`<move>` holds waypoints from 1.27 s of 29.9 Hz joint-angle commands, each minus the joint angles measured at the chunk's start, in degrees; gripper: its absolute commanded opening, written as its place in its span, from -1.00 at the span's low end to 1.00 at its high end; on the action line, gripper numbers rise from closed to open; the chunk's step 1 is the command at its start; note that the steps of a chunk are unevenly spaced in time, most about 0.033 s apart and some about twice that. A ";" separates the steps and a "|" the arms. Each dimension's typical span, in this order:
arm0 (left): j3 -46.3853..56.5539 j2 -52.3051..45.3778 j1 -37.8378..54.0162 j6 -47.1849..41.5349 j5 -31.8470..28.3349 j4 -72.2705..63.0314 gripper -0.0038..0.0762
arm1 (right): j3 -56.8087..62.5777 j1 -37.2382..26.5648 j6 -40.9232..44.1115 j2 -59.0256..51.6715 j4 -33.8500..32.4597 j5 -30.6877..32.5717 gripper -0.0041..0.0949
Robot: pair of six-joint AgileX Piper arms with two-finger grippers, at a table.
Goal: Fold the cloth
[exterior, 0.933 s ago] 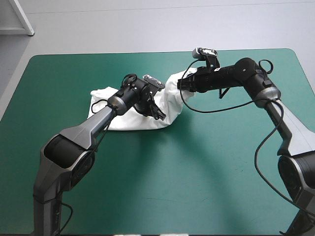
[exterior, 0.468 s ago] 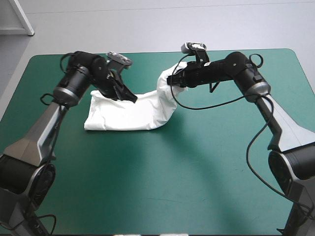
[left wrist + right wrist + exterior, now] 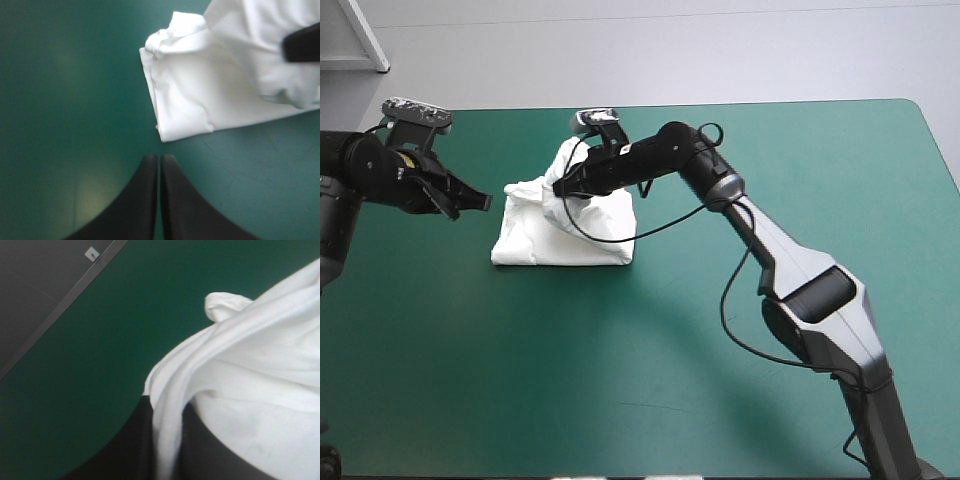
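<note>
The white T-shirt (image 3: 582, 238) lies as a folded bundle left of the table's middle, toward the far edge. My right gripper (image 3: 561, 190) is shut on the T-shirt and holds a raised fold over the bundle's left part. In the right wrist view the cloth (image 3: 260, 370) runs down between the nearly closed black fingers (image 3: 137, 440) of that gripper (image 3: 167, 407). My left gripper (image 3: 481, 203) is shut and empty, a short way left of the bundle. In its own view the gripper (image 3: 159, 158) points at the bundle's near corner (image 3: 165, 135), apart from it.
The teal-green cover (image 3: 650, 370) spreads in front of and to the right of the bundle. The table's far edge (image 3: 650, 105) runs close behind the right gripper, and the left edge (image 3: 60, 315) shows in the right wrist view.
The left gripper lifted off the T-shirt and drew back to the left, still shut. The right gripper carried the shirt's right part leftward over the bundle.
</note>
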 commanded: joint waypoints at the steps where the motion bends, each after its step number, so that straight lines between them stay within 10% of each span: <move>1: 3.72 -6.47 0.12 -0.82 2.37 -0.82 -0.86 | -9.28 2.60 -0.09 1.32 4.47 -0.61 -0.74; 10: 11.21 -12.32 0.12 -1.89 2.37 -0.52 -0.86 | -17.50 4.19 -0.08 6.54 7.45 0.92 0.61; 20: 11.34 -14.00 0.12 -2.94 2.27 -2.29 -0.86 | -26.14 -1.56 10.73 6.54 5.89 12.62 0.32; 27: 11.34 -14.71 0.12 -2.82 1.86 -8.66 -0.86 | -26.42 -5.81 21.84 6.44 -10.96 14.64 0.25; 38: 11.34 -14.61 0.12 -2.71 -1.02 -8.19 -0.86 | -6.38 -8.36 22.68 -0.29 -18.19 14.65 0.26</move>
